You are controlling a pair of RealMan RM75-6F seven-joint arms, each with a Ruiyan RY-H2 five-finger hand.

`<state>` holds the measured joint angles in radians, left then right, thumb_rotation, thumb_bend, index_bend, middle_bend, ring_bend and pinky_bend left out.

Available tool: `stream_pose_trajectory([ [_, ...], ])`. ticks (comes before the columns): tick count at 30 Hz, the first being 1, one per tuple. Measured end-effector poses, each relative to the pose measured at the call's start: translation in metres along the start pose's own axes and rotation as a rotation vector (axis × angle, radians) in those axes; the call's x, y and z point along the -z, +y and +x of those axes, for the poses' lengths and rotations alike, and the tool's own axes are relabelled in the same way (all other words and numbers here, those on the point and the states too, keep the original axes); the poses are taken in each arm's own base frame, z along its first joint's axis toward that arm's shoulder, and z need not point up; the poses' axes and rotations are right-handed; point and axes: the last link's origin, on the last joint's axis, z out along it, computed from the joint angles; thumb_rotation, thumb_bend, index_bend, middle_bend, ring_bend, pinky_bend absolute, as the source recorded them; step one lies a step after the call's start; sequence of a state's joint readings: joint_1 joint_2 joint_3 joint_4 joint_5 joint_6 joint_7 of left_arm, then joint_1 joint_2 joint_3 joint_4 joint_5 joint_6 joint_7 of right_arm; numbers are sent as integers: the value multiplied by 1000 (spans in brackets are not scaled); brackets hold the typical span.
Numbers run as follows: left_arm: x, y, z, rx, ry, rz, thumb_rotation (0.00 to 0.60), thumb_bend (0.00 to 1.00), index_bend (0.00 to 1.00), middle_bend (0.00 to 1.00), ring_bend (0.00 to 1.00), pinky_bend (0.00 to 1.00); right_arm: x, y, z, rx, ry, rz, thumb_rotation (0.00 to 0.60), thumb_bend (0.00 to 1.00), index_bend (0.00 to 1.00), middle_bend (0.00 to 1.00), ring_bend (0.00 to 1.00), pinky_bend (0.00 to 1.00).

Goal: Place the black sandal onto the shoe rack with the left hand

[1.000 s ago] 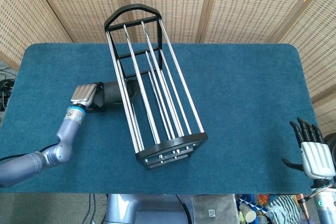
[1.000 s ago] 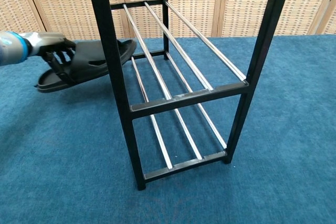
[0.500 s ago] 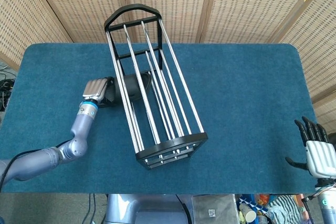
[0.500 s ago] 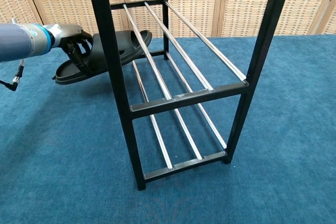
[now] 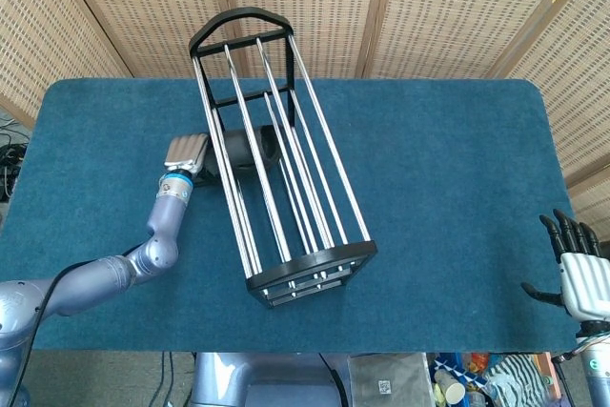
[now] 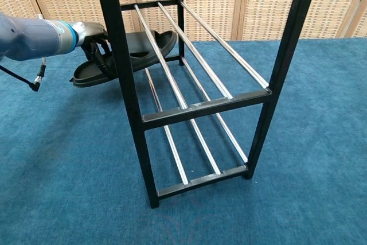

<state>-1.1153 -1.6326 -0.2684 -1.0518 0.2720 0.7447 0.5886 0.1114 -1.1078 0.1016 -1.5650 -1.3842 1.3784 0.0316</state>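
Observation:
My left hand (image 5: 188,153) (image 6: 95,34) grips the black sandal (image 6: 129,57) (image 5: 247,148) by its heel end at the left side of the shoe rack (image 5: 276,159) (image 6: 189,107). The sandal is tilted, toe up, and its front half pokes in between the rack's chrome rails, above the lower tier. The rack is black-framed with three tiers of metal bars. My right hand (image 5: 580,276) hangs off the table's front right corner, fingers spread and holding nothing; the chest view does not show it.
The blue carpeted table (image 5: 448,169) spreads around the rack. Woven bamboo screens (image 5: 429,7) close off the back. Bags and clutter (image 5: 477,378) lie on the floor below the table's front edge.
My left hand has carried the sandal to the right and upward, from beside the rack to partly inside it between the rails. The right hand has shifted slightly to the right.

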Motion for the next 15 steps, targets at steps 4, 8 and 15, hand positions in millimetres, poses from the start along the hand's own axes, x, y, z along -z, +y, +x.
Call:
stream_pose_trajectory([
  [4,-4,7,-6,-8,-1,-11,600,146,511,480,468,503,0,0,1,0,2,3,600,0,0,0,0,0],
  [8,-7,12,-8,-15,-1,-16,600,146,511,480,467,503,0,0,0,1,-2,2,600,0,0,0,0,0],
  [15,-12,20,-12,-20,-6,-30,600,146,511,479,467,503,0,1,-1,-2,-5,1,600,0,0,0,0,0],
])
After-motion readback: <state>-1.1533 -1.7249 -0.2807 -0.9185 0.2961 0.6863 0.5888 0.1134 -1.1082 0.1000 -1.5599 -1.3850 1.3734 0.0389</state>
